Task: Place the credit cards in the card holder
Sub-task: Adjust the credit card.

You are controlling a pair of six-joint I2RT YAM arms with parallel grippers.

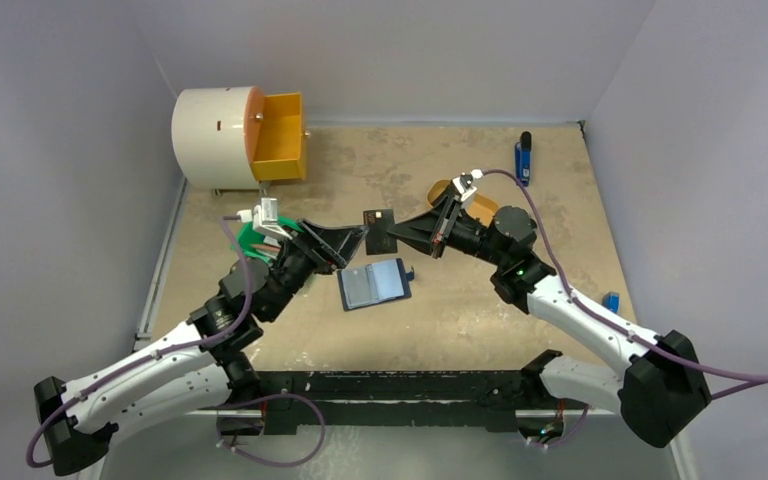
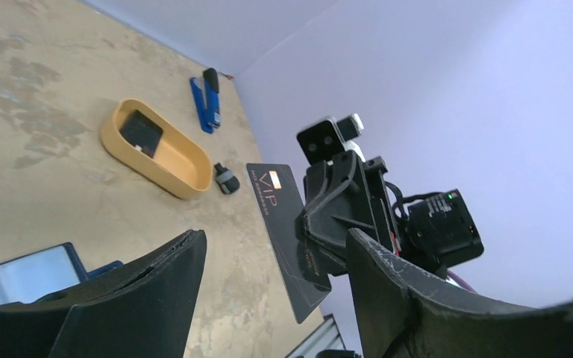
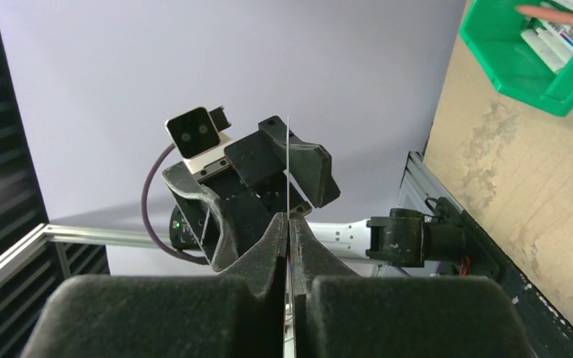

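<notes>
The right gripper was clenched on a black plastic credit card lettered VIP. It pinched the card by one long side and held it roughly flat in the air, just beyond the far edge of the small navy-blue folding card holder. The card holder lay open and flat on the table with its pockets facing up. The left gripper hung released with its jaws wide, above the card holder's far left corner and close to the card's free side.

The step in hand looked like passing this card to the left gripper. To insert it well afterwards, the card's free edge should probably meet the pocket mouth at a shallow slant and slide along the pocket, not press down into it. The right gripper, once empty, could pin the card holder so it would not skid.

Whether the card was between the left fingers or only in front of them could not be told. The pocket mouths, and which pockets were free, were too small to read. From the right wrist the card showed only as a thin line. Beyond the card holder to the right, the mustard-yellow oval tray held a dark flat rectangle, possibly another card. The left arm covered most of the green plastic bin left of the card holder.
</notes>
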